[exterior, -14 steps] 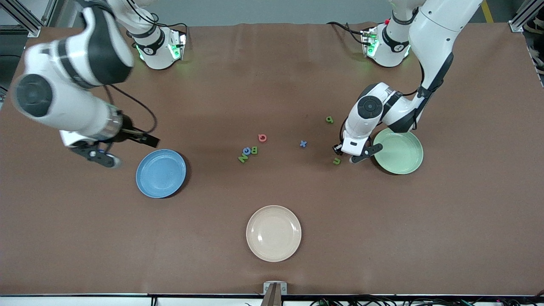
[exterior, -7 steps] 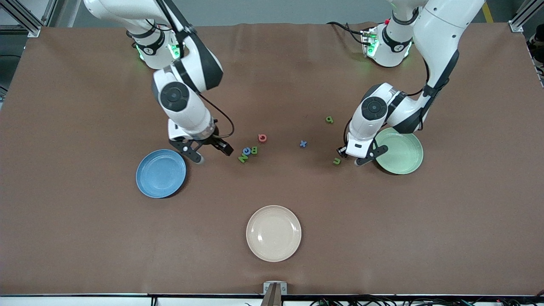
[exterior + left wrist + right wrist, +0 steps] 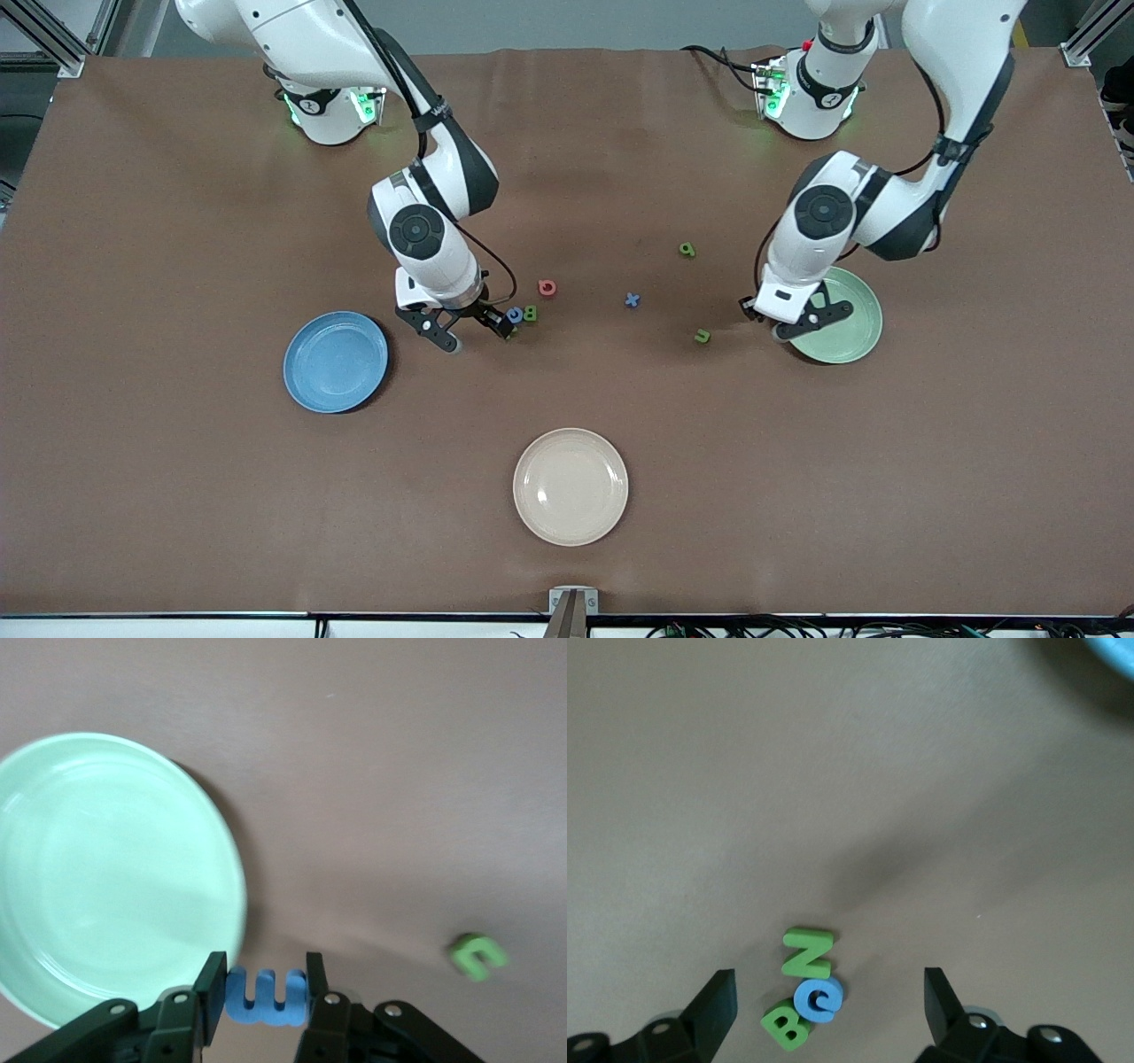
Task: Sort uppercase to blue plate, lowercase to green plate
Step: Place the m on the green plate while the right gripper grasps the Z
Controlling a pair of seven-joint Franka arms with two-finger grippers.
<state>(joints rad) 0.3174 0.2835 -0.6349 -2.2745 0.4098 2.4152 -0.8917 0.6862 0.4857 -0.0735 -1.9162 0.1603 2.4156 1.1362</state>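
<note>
From the front, my right gripper hung spread wide over the N, beside the G; my left gripper hovered at the green plate rim. In my left wrist view, my fingers pinched the blue m. My right wrist view showed 3 letters, N included, between parted fingers.

Right pincer has swung from beside the blue plate to over the N; left pincer now overhangs the green plate rim.
</note>
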